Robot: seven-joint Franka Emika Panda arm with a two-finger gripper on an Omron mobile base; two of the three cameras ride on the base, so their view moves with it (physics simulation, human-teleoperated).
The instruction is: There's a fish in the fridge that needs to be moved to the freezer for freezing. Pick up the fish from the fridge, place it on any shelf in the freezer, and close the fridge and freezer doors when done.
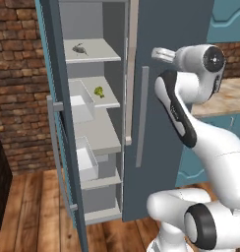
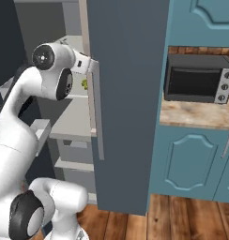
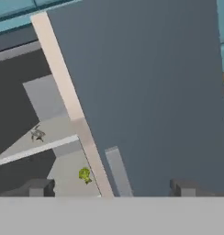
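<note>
The small dark grey fish [image 1: 80,48] [image 3: 37,134] lies on an upper pale grey shelf [image 1: 102,51] of the narrower open compartment, the freezer. The freezer door [image 1: 57,98] stands wide open at the left, with clear bins on its inside. The fridge's plain slate-grey door [image 1: 161,19] [image 2: 130,93] [image 3: 150,82] is shut or nearly so, and a beige strip shows along its left edge. My gripper [image 1: 159,53] [image 2: 90,63] [image 3: 111,188] is open and empty. It is high in front of that door, near the top of its bar handle [image 1: 141,115] [image 3: 116,170].
A green broccoli floret [image 1: 99,91] [image 3: 85,174] sits on the shelf below the fish. To the right are teal cabinets and a beige stone counter [image 2: 196,115] carrying a toaster oven [image 2: 196,84]. A brick wall [image 1: 18,74] closes the left side.
</note>
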